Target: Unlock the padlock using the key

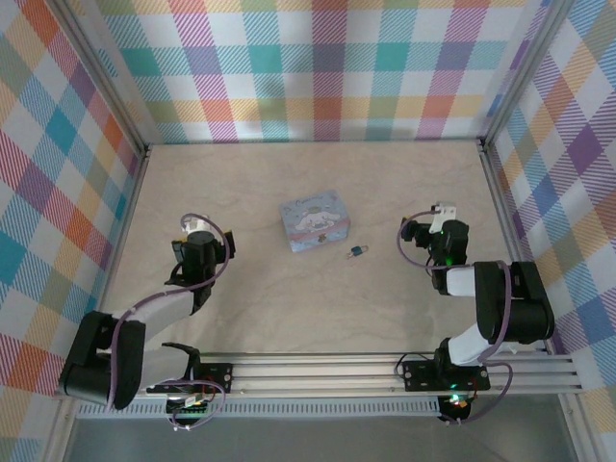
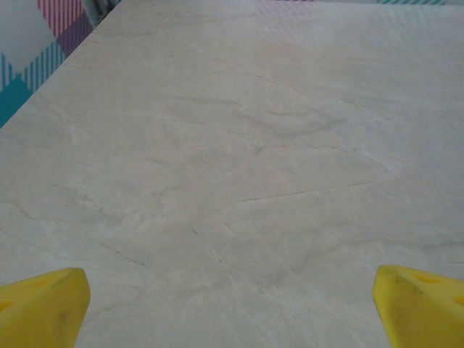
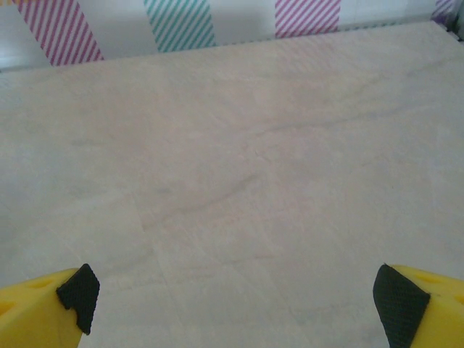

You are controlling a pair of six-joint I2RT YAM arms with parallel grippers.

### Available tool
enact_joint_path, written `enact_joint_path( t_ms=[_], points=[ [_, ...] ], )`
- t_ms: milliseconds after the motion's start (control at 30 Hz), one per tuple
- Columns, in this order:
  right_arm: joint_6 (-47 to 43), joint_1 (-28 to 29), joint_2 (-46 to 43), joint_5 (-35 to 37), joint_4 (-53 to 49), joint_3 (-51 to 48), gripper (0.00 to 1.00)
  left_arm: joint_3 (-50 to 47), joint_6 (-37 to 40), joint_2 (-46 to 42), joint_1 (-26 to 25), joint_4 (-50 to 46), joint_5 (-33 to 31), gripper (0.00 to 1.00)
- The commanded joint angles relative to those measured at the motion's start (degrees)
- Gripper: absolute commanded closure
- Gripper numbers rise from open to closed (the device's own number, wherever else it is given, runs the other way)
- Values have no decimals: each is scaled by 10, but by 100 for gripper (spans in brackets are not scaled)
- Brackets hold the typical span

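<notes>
The left fingers (image 2: 43, 308), blunt yellow wedges, stand spread as wide as they go at the two lower corners of the left wrist view, gripping nothing, with bare pale veined desk (image 1: 289, 318) between them. From above, the left arm (image 1: 178, 298) reaches forward over the left part of the desk, its head well apart from the things in the middle. Right of it, near the centre, lies a pale blue rectangular tin with a cartoon print (image 1: 315, 219), flat on the desk and turned slightly askew. Just beside the tin's near right corner, not touching it, lies the tiny dark blue padlock (image 1: 358, 252) with a silvery glint at its left end; whether that glint is the shackle or the small silvery key cannot be told at this size. Further right, well apart from the padlock, the right arm (image 1: 481, 298) bends forward. The right fingers (image 3: 36, 304), yellow with black textured pads, are likewise fully parted and empty, bare desk between them and a plaid wall (image 3: 174, 25) beyond.
</notes>
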Motion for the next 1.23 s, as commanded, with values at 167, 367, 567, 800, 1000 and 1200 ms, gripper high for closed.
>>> enact_joint_path(
  t_ms=[167, 367, 567, 800, 1000, 1200],
  points=[
    [-12, -3, 0, -20, -11, 4, 0, -9, 47, 87, 41, 185, 92, 0],
    [-12, -3, -1, -20, -11, 3, 0, -8, 43, 194, 64, 282, 129, 0],
    [-13, -2, -1, -19, -10, 2, 0, 32, 31, 191, 81, 199, 156, 0],
    [-14, -2, -1, -17, -10, 3, 0, 31, 31, 192, 81, 202, 156, 0],
    [-18, 0, 0, -20, -17, 7, 0, 31, 32, 192, 81, 202, 156, 0],
    [-27, 3, 0, -30, -24, 11, 0, 31, 33, 192, 81, 202, 156, 0]
  ],
)
